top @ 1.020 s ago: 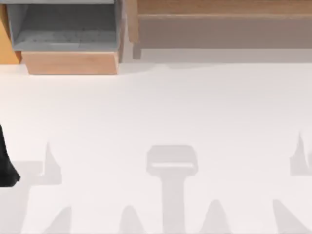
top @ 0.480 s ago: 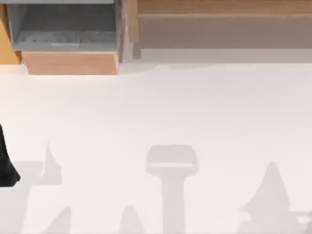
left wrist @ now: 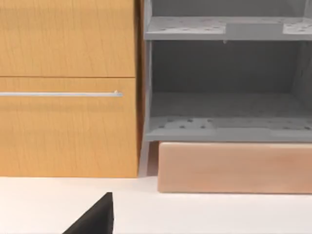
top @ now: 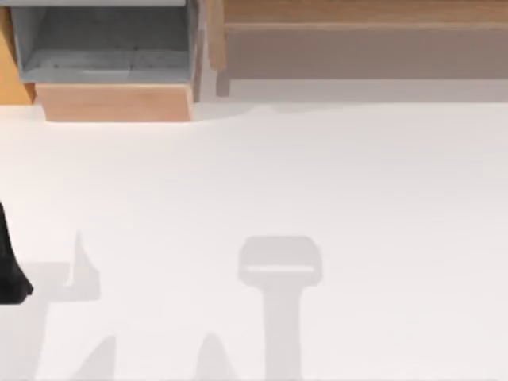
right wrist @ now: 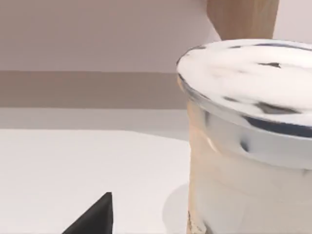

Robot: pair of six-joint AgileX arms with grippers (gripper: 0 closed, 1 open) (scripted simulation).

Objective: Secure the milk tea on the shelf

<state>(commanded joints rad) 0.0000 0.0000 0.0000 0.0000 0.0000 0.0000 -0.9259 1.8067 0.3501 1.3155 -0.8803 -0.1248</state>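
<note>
At the table's left edge the left arm [top: 9,270] sits parked; whether its gripper is spread or pressed together I cannot tell. Beside it at the back stand an orange cabinet [left wrist: 68,87] and a grey-lined box [top: 107,48] with a pale wood front. To the right runs the shelf [top: 357,16], its upright [top: 213,40] a possible snag. The milk tea cup [right wrist: 248,146] stands on the white table [top: 262,175], very close to the right wrist camera; the right gripper's state I also cannot tell. A careless approach could likely tip the tall cup.
</note>
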